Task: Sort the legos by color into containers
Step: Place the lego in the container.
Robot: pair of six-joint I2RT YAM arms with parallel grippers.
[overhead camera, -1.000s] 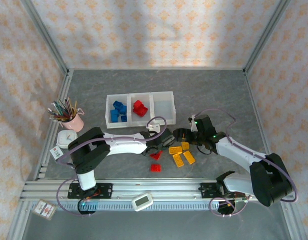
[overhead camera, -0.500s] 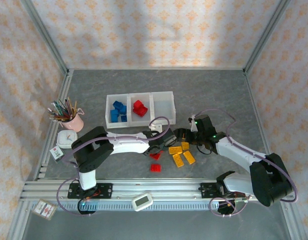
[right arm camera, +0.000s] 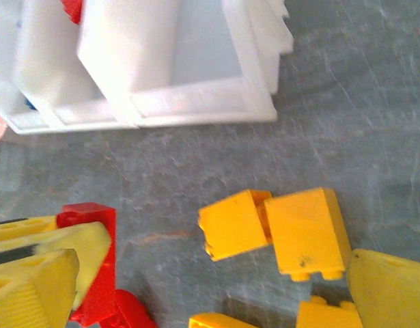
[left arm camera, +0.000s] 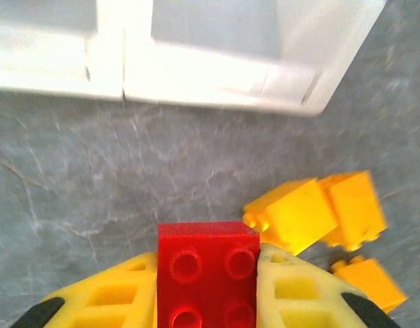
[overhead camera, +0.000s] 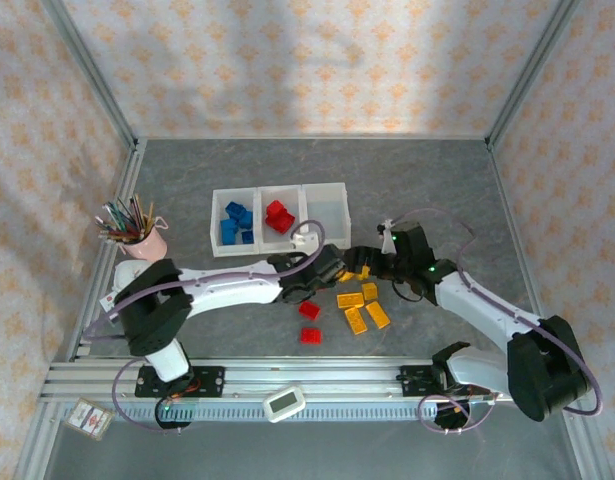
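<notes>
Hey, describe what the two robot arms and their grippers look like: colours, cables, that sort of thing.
The left arm and right arm both have white tubular links with black joint housings. A thin lilac cable loops along each. Small green lights glow near the right arm's wrist. The left gripper has yellow fingers moulded with square recesses.

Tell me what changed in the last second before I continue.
The left tool moved up the table toward the containers; it carries a red brick between its pads. The right tool barely shifted. The two loose red bricks, the yellow bricks, the sorted blue bricks, the sorted red bricks and the pink cup stayed put.
</notes>
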